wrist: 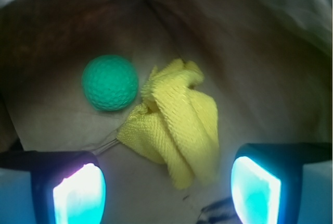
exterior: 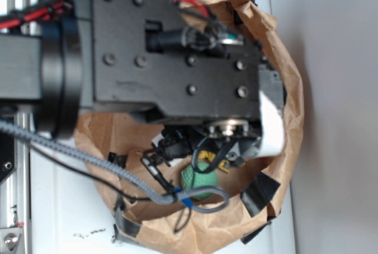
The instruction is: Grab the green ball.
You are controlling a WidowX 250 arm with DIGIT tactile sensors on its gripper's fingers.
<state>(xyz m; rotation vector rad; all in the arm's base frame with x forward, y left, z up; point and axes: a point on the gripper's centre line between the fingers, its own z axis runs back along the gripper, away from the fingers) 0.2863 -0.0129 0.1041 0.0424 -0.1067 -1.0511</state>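
Two fingers [wrist: 70, 193] of my gripper [wrist: 166, 187] spread wide and empty, green ball [wrist: 110, 82] ahead of my left finger, yellow cloth [wrist: 174, 125] touching it, lying between the fingers, brown paper bag [wrist: 250, 52] all around.

We are looking at what seems a robot lab bench; a black robot arm [exterior: 165, 59] with exposed red wiring [exterior: 35, 15] and a braided cable [exterior: 71, 150] is hanging over a taped brown paper bag [exterior: 292, 118] sitting on a plain white tabletop [exterior: 65, 212]
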